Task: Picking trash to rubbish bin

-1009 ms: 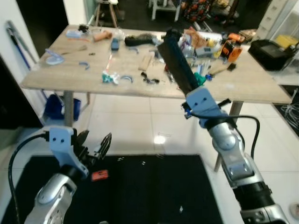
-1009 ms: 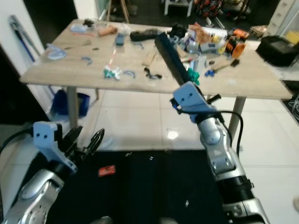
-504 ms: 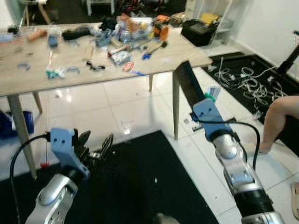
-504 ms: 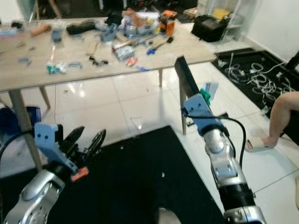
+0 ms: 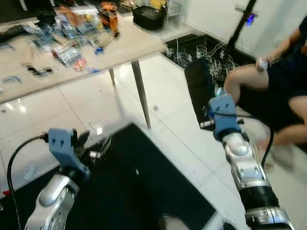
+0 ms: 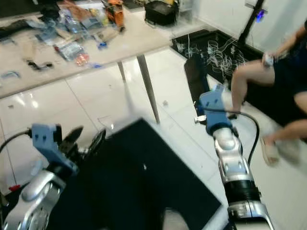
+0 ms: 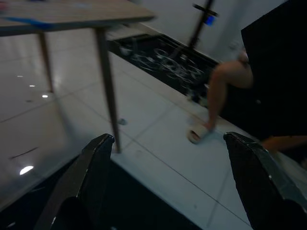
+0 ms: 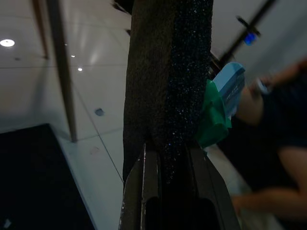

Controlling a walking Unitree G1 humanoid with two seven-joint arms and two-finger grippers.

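The right gripper point(image 8: 165, 158) is clamped on a long black foam slab point(image 8: 165, 72), holding it upright out over the white tiled floor point(image 5: 163, 100), with a crumpled green and pale blue scrap point(image 8: 220, 103) pressed against the slab's side. The left gripper point(image 5: 93, 148) hangs low with its fingers point(image 7: 98, 163) spread wide apart, nothing between them, above the far edge of a black floor mat point(image 5: 144, 191). Beyond, a light wooden table point(image 5: 129, 45) carries a clutter of tools and wrappers. A seated person's bare legs point(image 6: 249, 76) sit just past the slab.
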